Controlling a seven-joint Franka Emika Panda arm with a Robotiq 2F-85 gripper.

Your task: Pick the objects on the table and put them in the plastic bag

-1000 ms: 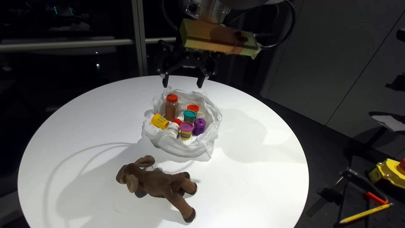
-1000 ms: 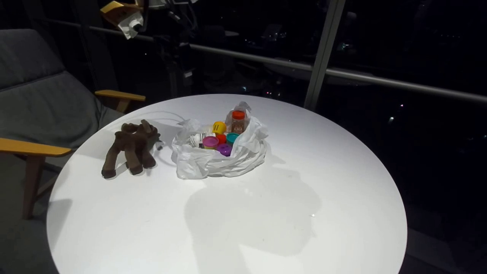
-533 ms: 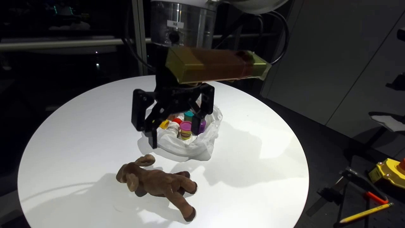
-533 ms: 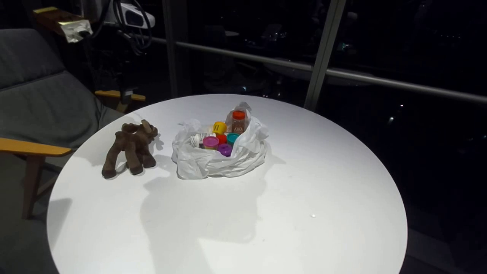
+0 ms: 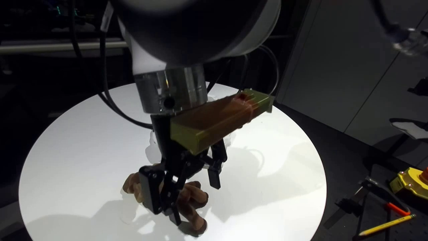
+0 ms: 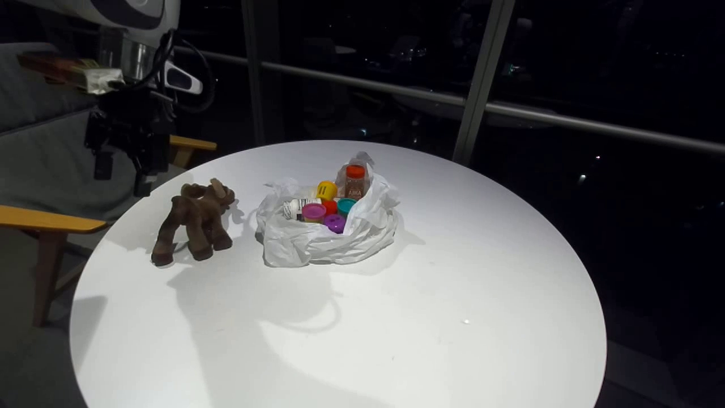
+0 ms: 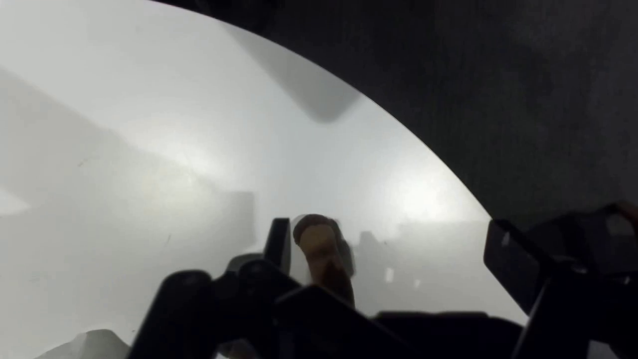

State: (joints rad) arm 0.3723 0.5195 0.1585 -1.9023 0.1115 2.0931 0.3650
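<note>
In an exterior view the Panda arm (image 5: 197, 31) reaches down from top centre, lower than half a second ago, its Robotiq gripper (image 5: 194, 197), jaws apart, in front of the brown plush animal (image 5: 196, 194), lower left of centre. Farther back, now almost covered by the arm, sits the plastic bag (image 5: 228, 140).

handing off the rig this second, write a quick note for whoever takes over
Gripper: open, nothing held, raised near the toy but not touching it.
Toy: on the table, beside the bag.
Done: red-capped jar, yellow tub, white bottle, teal-lidded tub, pink-lidded tub, purple item and a partly hidden red thing are in the bag.
Left: the toy, the only task item I can see outside the bag. Grip it, then bag it.
</note>
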